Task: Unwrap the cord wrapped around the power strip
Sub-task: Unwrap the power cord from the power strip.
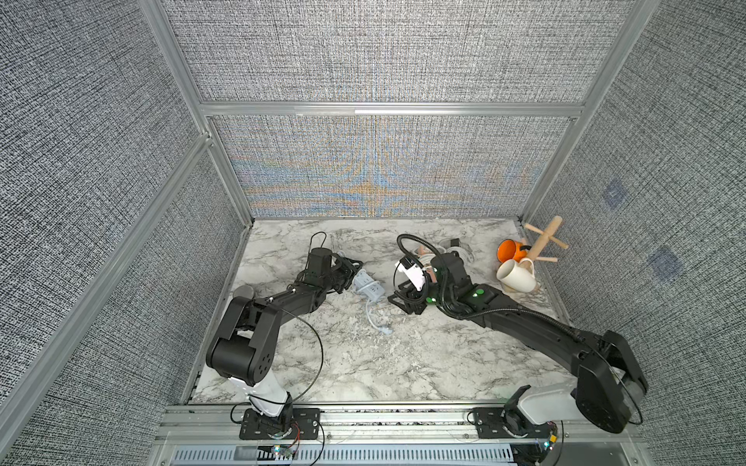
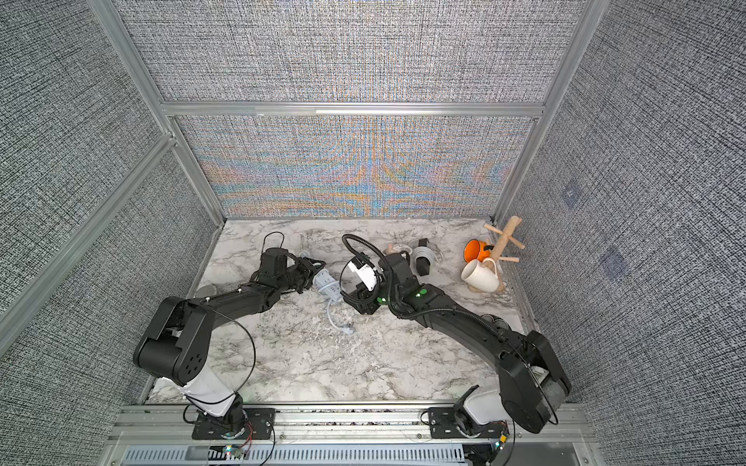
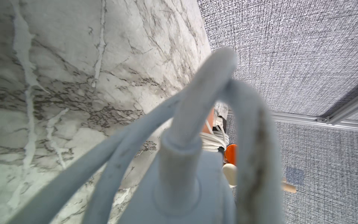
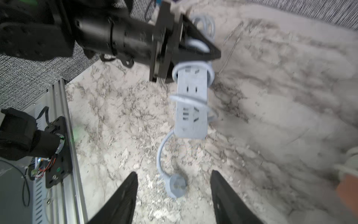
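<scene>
The pale blue power strip (image 1: 366,285) (image 4: 190,108) is held at its cord end, outlets up, and slants down toward the marble table. My left gripper (image 1: 353,278) is shut on that end, its black fingers (image 4: 212,52) straddling the strip. The matching cord (image 4: 187,99) still circles the strip in a few loops. Its free tail runs down to the round plug (image 4: 177,186) (image 1: 386,331) lying on the table. My right gripper (image 4: 173,174) (image 1: 399,300) hovers open just right of the strip, holding nothing. In the left wrist view, strip (image 3: 180,195) and cord (image 3: 201,93) fill the lower middle of the frame.
A wooden mug tree (image 1: 543,240) with an orange mug (image 1: 509,250) and a white mug (image 1: 514,276) stands at the back right. A coiled white cable (image 1: 460,253) lies behind my right arm. Fabric walls enclose the table; an aluminium rail (image 1: 363,415) runs along the front.
</scene>
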